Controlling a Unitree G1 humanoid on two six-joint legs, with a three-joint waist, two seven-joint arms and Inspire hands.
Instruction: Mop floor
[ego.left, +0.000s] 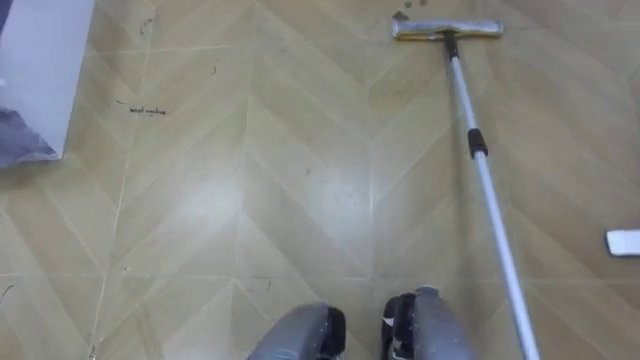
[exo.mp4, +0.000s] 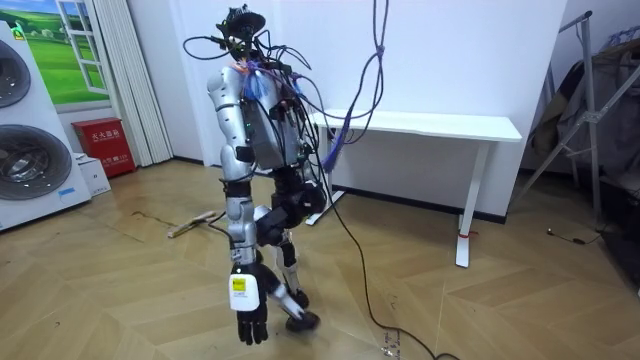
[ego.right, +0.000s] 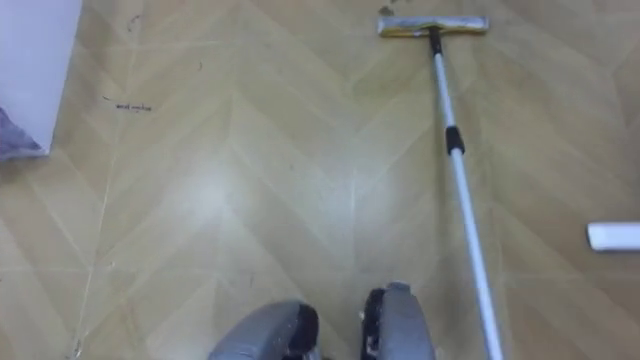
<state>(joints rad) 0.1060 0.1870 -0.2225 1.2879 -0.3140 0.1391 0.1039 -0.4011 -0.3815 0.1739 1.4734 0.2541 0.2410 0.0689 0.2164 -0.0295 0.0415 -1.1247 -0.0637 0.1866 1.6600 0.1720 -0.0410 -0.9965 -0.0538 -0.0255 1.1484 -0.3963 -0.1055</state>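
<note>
While left hand (exo.mp4: 250, 312) hangs spread, holding nothing, mop (ego.left: 478, 145) pole passes beside feet (risk: step kicks it, skewing head across floor (ego.left: 250, 180)).

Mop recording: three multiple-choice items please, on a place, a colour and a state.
1. Where does the mop head lie? A. on the floor ahead of the robot B. in a bucket C. on a chair
2. What colour is the sleeve midway along the handle? A. red B. black C. green
3. How is the left hand? A. a fist B. curled round the handle C. hanging open
Answers: 1 A, flat at the top of the eye views; 2 B, a dark band on the pale handle; 3 C, straight fingers point down in the room view.
</note>
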